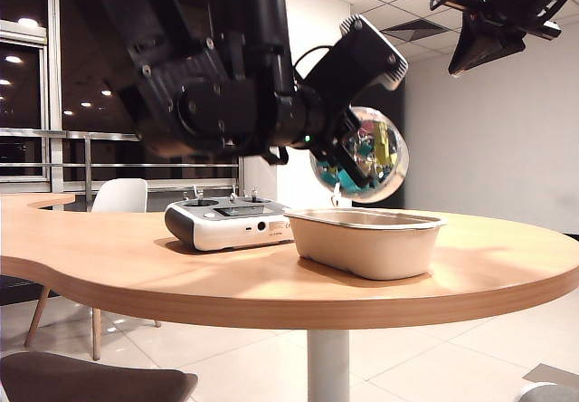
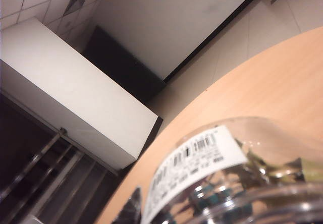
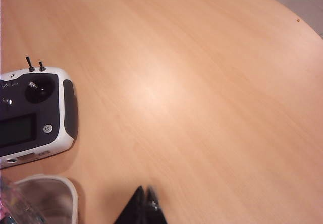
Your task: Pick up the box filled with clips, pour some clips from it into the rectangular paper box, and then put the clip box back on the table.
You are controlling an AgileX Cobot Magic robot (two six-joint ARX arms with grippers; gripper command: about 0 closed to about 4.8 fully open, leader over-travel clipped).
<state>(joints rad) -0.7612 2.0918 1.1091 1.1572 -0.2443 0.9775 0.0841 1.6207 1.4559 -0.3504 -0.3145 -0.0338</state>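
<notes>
One jar clamped in left fingers; right fingers together; one tray.

The exterior camera looks low and level across the surface. The right wrist camera looks down on it (the left looks close along the jar); the exterior and right wrist cameras show the remote controller.

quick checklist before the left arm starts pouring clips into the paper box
1. Left gripper shut on the jar: ok, jar held in the air, tipped.
2. Jar above the paper box: ok in the exterior view; depth alignment cannot tell.
3. Clips in the jar: ok, seen through its wall.
4. Jar mouth open: cannot tell.
5. Remote out of the way: ok, beside the box on the table.
6. Right gripper clear: ok, shut, above bare table.
</notes>
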